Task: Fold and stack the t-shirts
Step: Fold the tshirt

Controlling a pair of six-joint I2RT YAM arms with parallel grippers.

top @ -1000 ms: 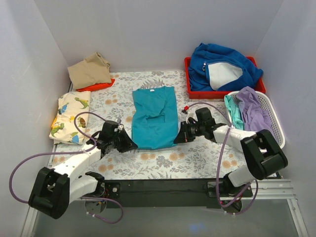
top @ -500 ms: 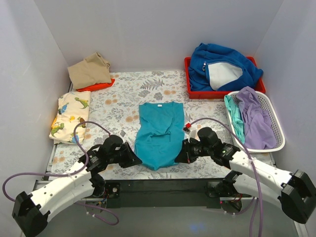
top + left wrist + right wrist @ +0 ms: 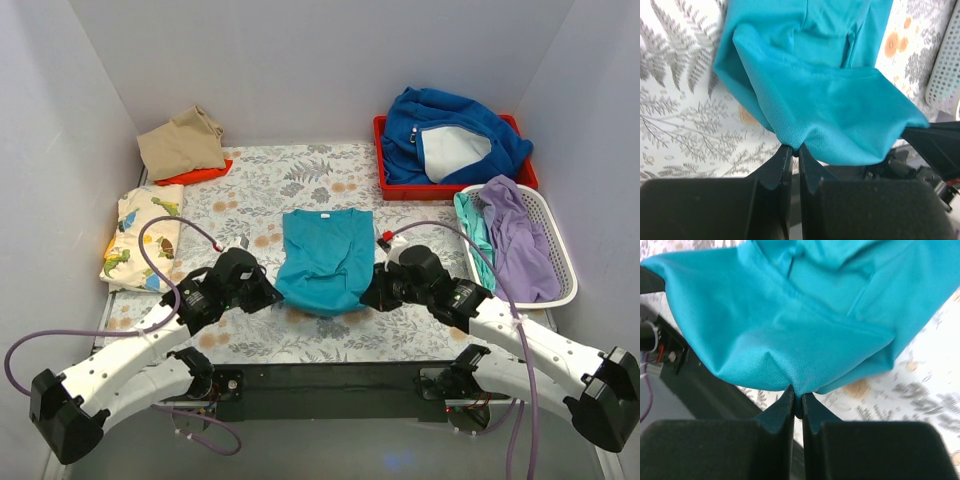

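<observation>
The teal t-shirt [image 3: 325, 258] lies lengthwise mid-table, collar end far, its near hem lifted off the cloth. My left gripper [image 3: 272, 297] is shut on the hem's left corner; the pinch shows in the left wrist view [image 3: 794, 148]. My right gripper [image 3: 368, 296] is shut on the hem's right corner, seen in the right wrist view [image 3: 798, 393]. The teal cloth [image 3: 790, 315] sags between both grippers. A cream dinosaur-print shirt [image 3: 142, 236] lies at the left. A tan shirt [image 3: 183, 143] sits on an orange one [image 3: 200, 174] at the back left. Lavender [image 3: 515, 232] and mint [image 3: 471, 228] shirts lie in the basket.
A red tray [image 3: 385, 178] at the back right holds the royal-blue fleece [image 3: 450, 135]. A white perforated basket [image 3: 560, 252] stands at the right edge. The floral tablecloth [image 3: 250, 190] covers the table. Pale walls close in on three sides.
Both grippers first pulled the teal shirt toward the near edge, then rose and moved away from it with the hem, so the near part folds up over the rest.
</observation>
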